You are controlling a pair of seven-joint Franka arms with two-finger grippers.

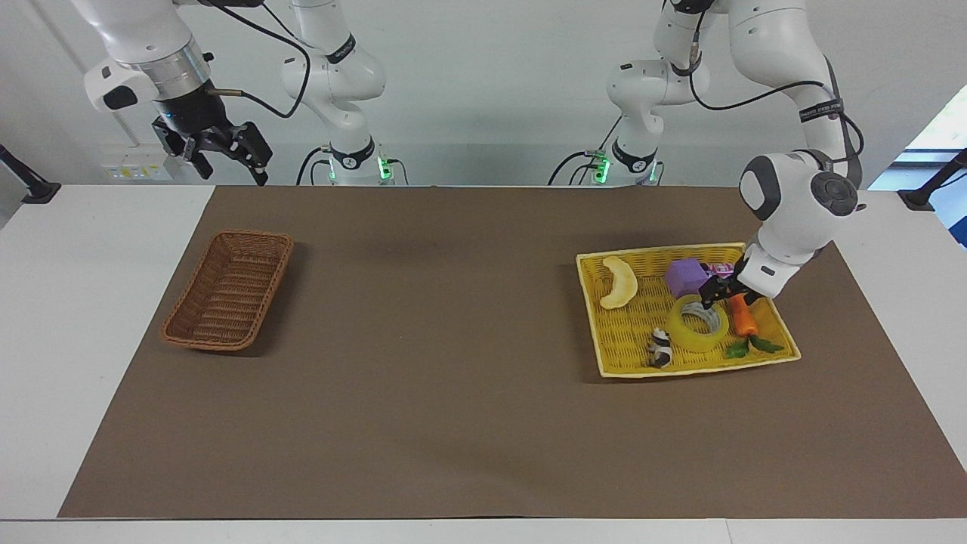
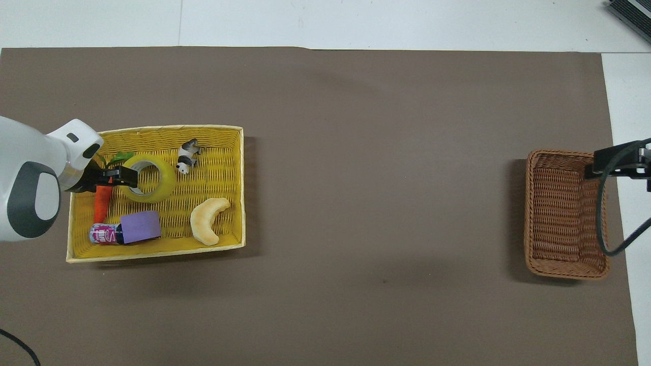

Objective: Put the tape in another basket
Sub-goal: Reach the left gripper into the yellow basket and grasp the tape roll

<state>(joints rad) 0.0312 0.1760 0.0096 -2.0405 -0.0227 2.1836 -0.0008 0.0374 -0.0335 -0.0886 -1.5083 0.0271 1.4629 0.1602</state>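
Over the yellow tray (image 1: 782, 344), left hand (image 1: 716, 293) is reaching the tape (image 1: 696, 323), fingers fully open; light stiff roll, probably slick, so I'd be pinching its wall through the core.

In the tray (image 1: 597, 317), the tape (image 1: 691, 336) lies between carrot (image 1: 743, 320) and panda figure (image 1: 661, 349), farther from the robots than the cube (image 1: 684, 276); the banana (image 1: 621, 283) lies beside the cube.

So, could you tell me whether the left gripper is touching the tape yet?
Cannot tell. In the facing view the left gripper is at the rim of the tape nearest the robots, with no gap showing, but contact isn't plain; the overhead view merely overlaps them.
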